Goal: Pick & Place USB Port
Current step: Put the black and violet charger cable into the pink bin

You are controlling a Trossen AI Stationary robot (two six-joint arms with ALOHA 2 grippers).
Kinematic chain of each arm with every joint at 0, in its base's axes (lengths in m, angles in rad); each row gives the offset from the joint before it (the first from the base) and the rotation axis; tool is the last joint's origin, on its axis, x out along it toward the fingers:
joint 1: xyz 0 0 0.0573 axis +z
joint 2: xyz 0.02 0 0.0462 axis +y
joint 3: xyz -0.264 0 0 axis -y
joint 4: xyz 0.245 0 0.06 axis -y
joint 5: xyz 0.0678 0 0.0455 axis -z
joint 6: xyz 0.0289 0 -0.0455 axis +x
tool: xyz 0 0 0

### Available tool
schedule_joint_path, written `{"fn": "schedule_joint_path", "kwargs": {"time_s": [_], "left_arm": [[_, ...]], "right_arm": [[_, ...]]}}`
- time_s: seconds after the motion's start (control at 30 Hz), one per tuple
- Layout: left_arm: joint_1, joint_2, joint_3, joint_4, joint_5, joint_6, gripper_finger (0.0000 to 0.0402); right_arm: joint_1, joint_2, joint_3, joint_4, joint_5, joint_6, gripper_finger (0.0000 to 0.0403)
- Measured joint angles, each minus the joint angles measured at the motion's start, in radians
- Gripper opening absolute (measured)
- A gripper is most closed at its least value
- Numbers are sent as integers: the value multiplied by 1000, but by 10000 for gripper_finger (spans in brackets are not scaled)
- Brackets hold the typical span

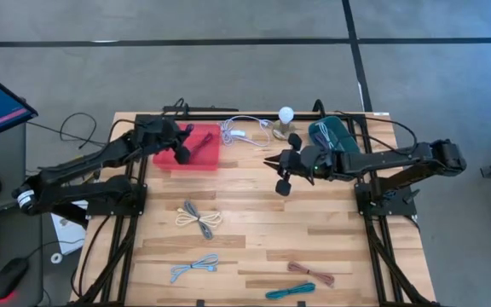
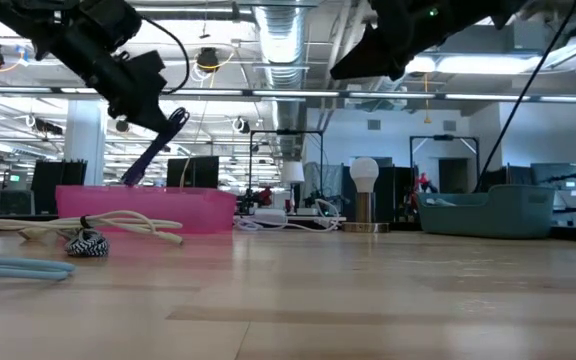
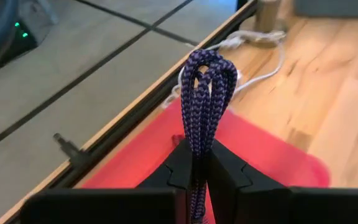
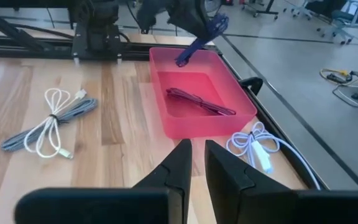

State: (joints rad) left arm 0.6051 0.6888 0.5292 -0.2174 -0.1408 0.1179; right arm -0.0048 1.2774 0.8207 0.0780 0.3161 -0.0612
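Observation:
My left gripper [image 3: 197,149] is over the pink tray [image 1: 167,159] at the table's far left and is shut on a bundled purple braided cable [image 3: 207,81]. A second dark cable [image 4: 201,102] lies flat on the tray floor. My right gripper [image 4: 196,146] hovers above the table's middle [image 1: 281,170], right of the tray, with its fingers nearly together on nothing. In the low view the held cable [image 2: 156,152] slants down toward the tray. My left gripper pinches the purple cable bundle between its two fingers, several strands together, just behind the looped end [image 3: 199,140]. The loop [image 3: 209,62] sticks out past the fingertips. The bundle is lifted and slants down over the tray [image 2: 148,200], whose wall hides its lowest tip.
A white cable [image 1: 241,132], a lamp bulb [image 1: 285,114] and a teal bin [image 1: 331,133] sit along the far edge. Bundled cables lie on the near half: grey-white [image 1: 199,217], blue-grey [image 1: 194,264], brown [image 1: 312,273], teal [image 1: 290,292]. Bare wood lies between them.

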Motion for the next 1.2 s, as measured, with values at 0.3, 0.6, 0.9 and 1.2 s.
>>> {"fn": "schedule_joint_path", "kwargs": {"time_s": [0.3,0.6,0.9,1.2], "left_arm": [[0,0,-104,-3,-71,-31,26],[27,0,-148,2,-76,-92,35],[51,20,-151,16,-76,-97,43],[51,85,-151,69,-76,-97,93]], "right_arm": [[5,1,0,23,0,2,37],[5,1,0,35,0,7,37],[5,1,0,35,0,10,37],[5,1,0,34,-1,10,37]]}}
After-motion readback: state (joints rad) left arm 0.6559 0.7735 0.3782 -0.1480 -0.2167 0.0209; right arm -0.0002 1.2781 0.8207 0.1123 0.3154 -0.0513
